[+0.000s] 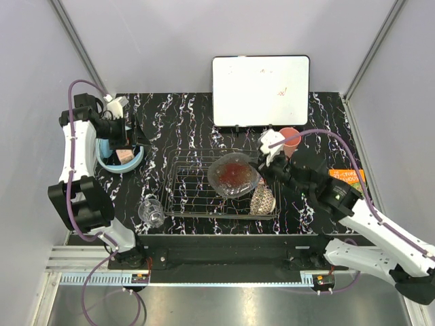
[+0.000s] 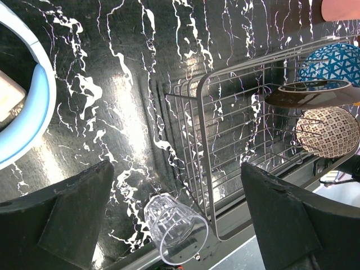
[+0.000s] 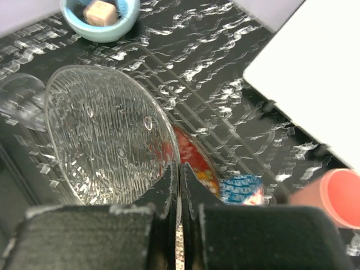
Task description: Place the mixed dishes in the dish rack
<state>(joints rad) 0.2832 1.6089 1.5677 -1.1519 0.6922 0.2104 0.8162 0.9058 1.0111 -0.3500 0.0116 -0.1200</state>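
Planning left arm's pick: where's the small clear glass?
Top view, left side: the small clear glass sits on the table just off the near-left corner of the dish rack.

A black tabletop (image 1: 170, 115) veined with white, like marble, fills the middle of the overhead view. Pale grey walls (image 1: 204, 34) close it in at 9, 12 and 3 o'clock, with slanted metal corner posts (image 1: 76, 41) toward 11 and 1 o'clock. A white rectangular board (image 1: 261, 81) stands at the table's 12 o'clock edge. At 6 o'clock an aluminium rail (image 1: 224, 277) runs along the near edge, with a dull grey surface (image 1: 224, 309) below it. Soft glare lies on the tabletop.
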